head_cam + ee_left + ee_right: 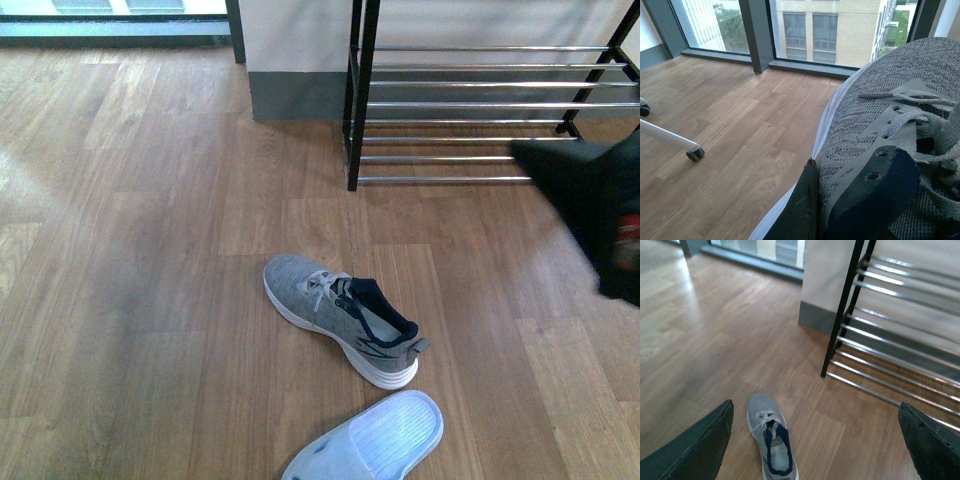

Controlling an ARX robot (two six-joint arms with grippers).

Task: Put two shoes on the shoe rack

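Note:
One grey knit sneaker [340,320] with a white sole and dark lining lies on the wood floor, toe toward the back left. A light-blue slide slipper [370,445] lies just in front of it. The shoe rack [480,105], black frame with chrome bars, stands at the back right. My left gripper [832,215] is shut on a second grey sneaker [890,95], which fills the left wrist view; one dark finger [801,210] presses its side. My right gripper [815,450] is open and empty above the floor, to the right of the lying sneaker [771,440]. My right arm [600,200] shows blurred at the right.
A white wall with a grey skirting [295,95] stands left of the rack. Floor-height windows [820,30] run along the far side. A white chair leg with a black caster [694,154] stands on the floor in the left wrist view.

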